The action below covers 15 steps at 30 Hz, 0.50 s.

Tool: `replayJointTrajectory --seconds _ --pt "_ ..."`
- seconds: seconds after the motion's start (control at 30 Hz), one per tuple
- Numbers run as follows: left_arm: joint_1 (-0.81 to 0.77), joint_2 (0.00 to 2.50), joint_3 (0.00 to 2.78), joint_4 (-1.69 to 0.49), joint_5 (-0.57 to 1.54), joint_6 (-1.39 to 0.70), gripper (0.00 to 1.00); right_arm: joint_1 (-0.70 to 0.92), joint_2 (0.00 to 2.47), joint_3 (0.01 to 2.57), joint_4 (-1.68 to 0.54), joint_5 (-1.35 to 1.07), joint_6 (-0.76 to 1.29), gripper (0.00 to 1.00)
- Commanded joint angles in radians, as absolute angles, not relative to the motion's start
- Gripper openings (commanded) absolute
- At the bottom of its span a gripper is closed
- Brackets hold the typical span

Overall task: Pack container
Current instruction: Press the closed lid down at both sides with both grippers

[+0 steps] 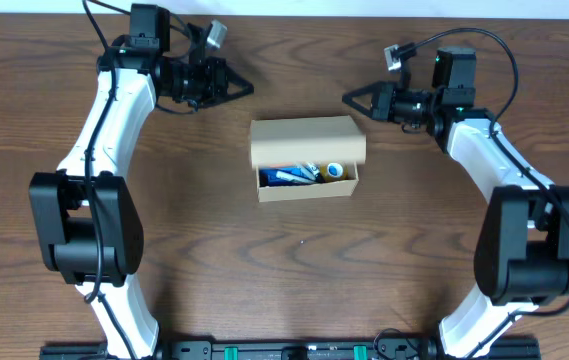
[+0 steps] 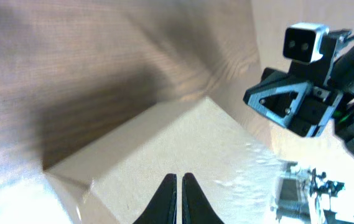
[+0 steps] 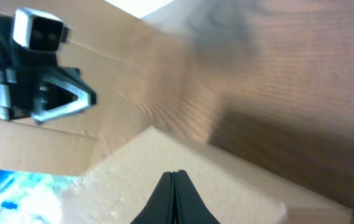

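The container (image 1: 306,158), a small tan cardboard box, sits at the table's middle with its flap lid (image 1: 307,141) raised toward the back. Blue items and a small white and yellow one (image 1: 334,171) lie inside. My left gripper (image 1: 245,91) hovers shut and empty off the box's back left corner. Shut and empty too, my right gripper (image 1: 348,98) points at the back right corner. In the left wrist view the shut fingertips (image 2: 180,178) hang over the tan lid (image 2: 183,143). The right wrist view shows its shut tips (image 3: 175,175) over the lid (image 3: 226,186).
The table is dark brown wood (image 1: 294,260). Both white arms reach in from the front corners, the left arm (image 1: 104,130) and the right arm (image 1: 494,160). Each wrist view shows the opposite gripper (image 2: 301,93) across the box.
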<state>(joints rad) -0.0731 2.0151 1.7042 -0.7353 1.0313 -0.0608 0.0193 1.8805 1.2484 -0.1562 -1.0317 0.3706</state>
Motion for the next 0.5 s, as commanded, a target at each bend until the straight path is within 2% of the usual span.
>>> replayJointTrajectory --seconds 0.0,0.47 --pt "-0.075 1.965 1.72 -0.821 0.98 0.077 0.06 0.043 1.821 1.249 -0.258 -0.935 0.194 0.02" --pt "-0.13 1.839 1.72 -1.1 0.795 0.252 0.06 0.1 1.563 1.249 -0.633 -0.632 0.062 0.01"
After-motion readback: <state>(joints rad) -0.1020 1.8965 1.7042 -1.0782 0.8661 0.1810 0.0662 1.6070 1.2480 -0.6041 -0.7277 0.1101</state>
